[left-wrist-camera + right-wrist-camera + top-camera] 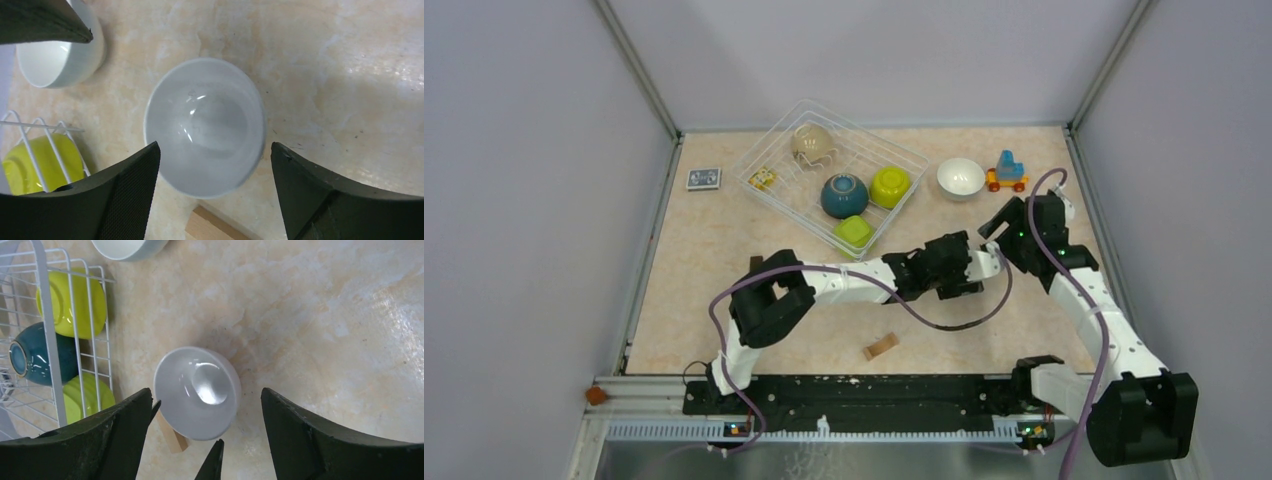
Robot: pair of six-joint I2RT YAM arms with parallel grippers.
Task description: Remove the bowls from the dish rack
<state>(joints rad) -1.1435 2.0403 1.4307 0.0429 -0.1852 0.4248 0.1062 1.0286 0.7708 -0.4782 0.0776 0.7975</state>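
Left claw [215,147], released, hangs over a white bowl [205,125] beside the dish rack [771,138]; best lift straight up, clear of its rim.

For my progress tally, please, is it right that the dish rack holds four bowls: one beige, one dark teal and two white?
The last two are lime green bowls, not white. The top external view shows them in the dish rack with the beige bowl and dark teal bowl.

The dish rack [864,135] holds four bowls [844,195]; two white bowls [961,178] sit outside.
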